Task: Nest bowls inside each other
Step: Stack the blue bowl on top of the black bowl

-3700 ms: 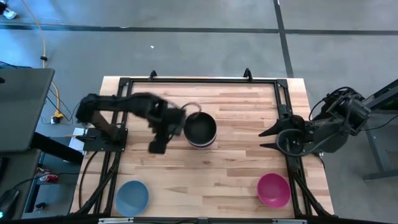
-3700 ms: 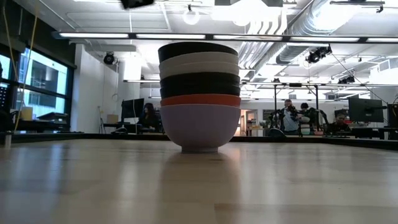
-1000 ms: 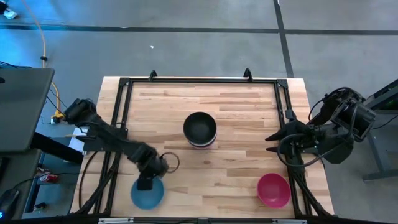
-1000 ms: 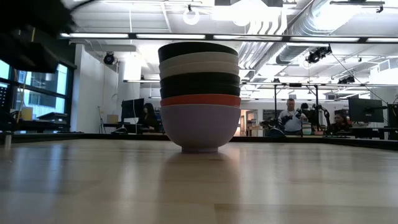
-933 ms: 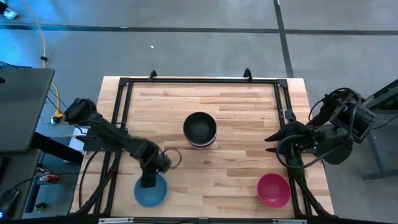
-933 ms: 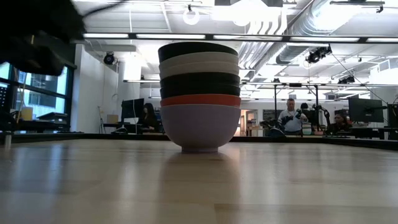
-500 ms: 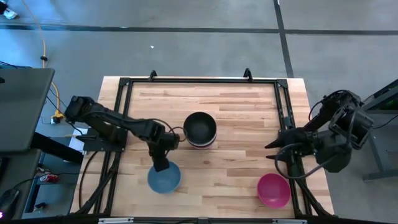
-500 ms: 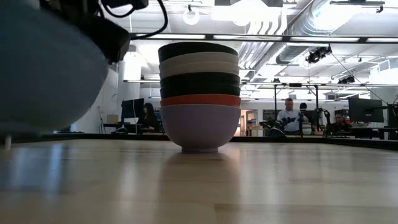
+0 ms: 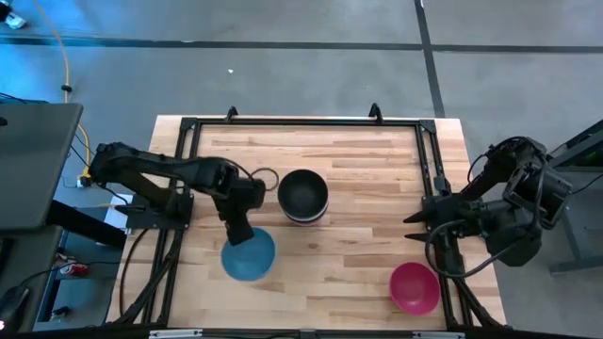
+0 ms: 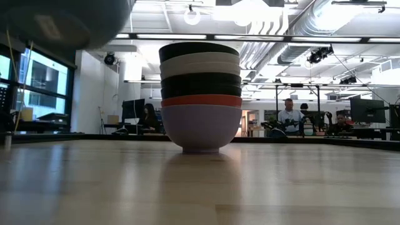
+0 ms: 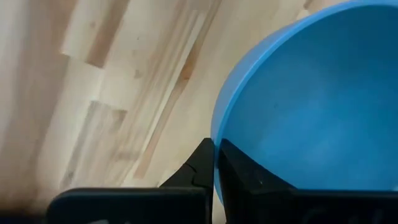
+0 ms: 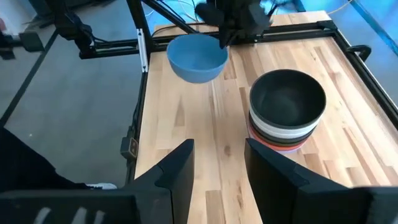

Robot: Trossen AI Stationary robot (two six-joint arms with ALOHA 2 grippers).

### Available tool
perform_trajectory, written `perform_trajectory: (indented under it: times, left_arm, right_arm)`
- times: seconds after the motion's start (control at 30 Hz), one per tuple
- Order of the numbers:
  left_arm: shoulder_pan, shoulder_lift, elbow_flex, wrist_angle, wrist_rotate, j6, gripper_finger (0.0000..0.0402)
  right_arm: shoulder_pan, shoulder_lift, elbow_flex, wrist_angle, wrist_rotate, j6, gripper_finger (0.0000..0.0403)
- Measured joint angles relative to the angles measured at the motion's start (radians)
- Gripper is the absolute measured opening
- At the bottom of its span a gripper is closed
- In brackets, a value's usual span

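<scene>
Only rims showing on the lower bowls of the stack (image 10: 200, 94), with each inside hidden by the bowl above. Light blue bowl (image 10: 65, 22) blurry and cut off at the top edge in the low view. Far side of that bowl cut off in the left wrist view too. People (image 10: 288, 116) in the room too small to make out.

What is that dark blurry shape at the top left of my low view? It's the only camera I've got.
Observer: That is the light blue bowl. The left gripper holds it by the rim, off the table, beside the stack.
Operator: Is the top of the stack free?
Observer: Yes, the black bowl on top is empty inside.
Operator: Any bowls left after this one?
Observer: A magenta bowl sits alone near the table's front right corner, with the right gripper open at the right edge.
</scene>
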Motion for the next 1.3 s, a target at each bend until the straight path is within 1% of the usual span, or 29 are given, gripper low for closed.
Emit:
perform_trajectory:
  times: [0.17, 0.3, 0.43, 0.57, 0.8, 1.03, 1.17, 1.3]
  left_arm:
    - [0.059, -0.002, 0.151, -0.065, -0.038, 0.042, 0.0]
    - [0.134, -0.001, 0.27, -0.102, -0.086, 0.072, 0.0]
    - [0.213, 0.019, 0.363, -0.109, -0.134, 0.096, 0.0]
    - [0.284, 0.06, 0.44, -0.112, -0.156, 0.137, 0.0]
    - [0.36, 0.198, 0.549, -0.114, -0.128, 0.23, 0.0]
    - [0.378, 0.373, 0.728, -0.167, -0.107, 0.311, 0.0]
    - [0.378, 0.467, 0.842, -0.228, -0.118, 0.349, 0.0]
    - [0.378, 0.538, 0.921, -0.32, -0.159, 0.383, 0.0]
  right_arm:
    - [0.0, 0.0, 0.0, -0.001, 0.009, -0.009, 0.0135]
    - [0.0, 0.0, 0.0, -0.001, 0.01, -0.009, 0.0135]
    - [0.0, 0.0, 0.0, -0.001, 0.01, -0.017, 0.0135]
    - [0.0, 0.0, 0.0, -0.002, 0.019, -0.028, 0.0135]
    - [0.0, 0.0, 0.0, -0.003, 0.022, -0.035, 0.0135]
    - [0.0, 0.0, 0.0, -0.004, 0.022, -0.025, 0.0134]
    - [0.0, 0.0, 0.0, -0.005, 0.021, -0.024, 0.0128]
    - [0.0, 0.0, 0.0, -0.005, 0.018, -0.024, 0.0119]
